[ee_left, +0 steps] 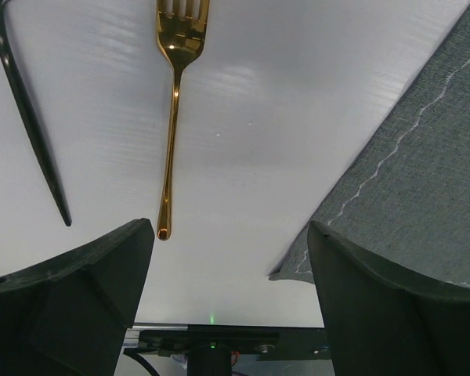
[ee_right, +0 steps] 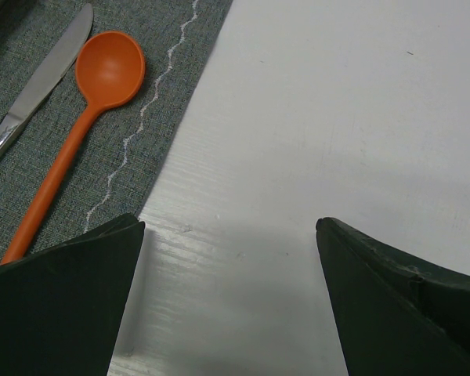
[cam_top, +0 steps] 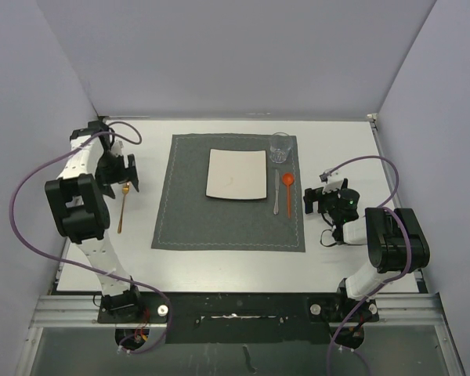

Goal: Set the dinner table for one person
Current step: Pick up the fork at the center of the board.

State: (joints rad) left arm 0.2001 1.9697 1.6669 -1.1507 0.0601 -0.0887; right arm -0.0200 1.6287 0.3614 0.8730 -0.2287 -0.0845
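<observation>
Both your arms are fixed at the near edge of the counter (cam_top: 219, 270), the big white top under everything. The left arm (cam_top: 78, 204) has its jaws spread with nothing in them, close by a gold fork (ee_left: 171, 149). The right arm (cam_top: 392, 239) has its jaws spread and bare too. The fork lies left of the mat (cam_top: 219, 223), not on it, so I think that bit is still to do. The spoon (cam_top: 288, 196) and knife (cam_top: 276, 194) lie on the mat's right, the plate (cam_top: 236, 174) farther in, and the glass (cam_top: 280, 146) at its far right corner. Grey walls (cam_top: 235, 55) stand round.
</observation>
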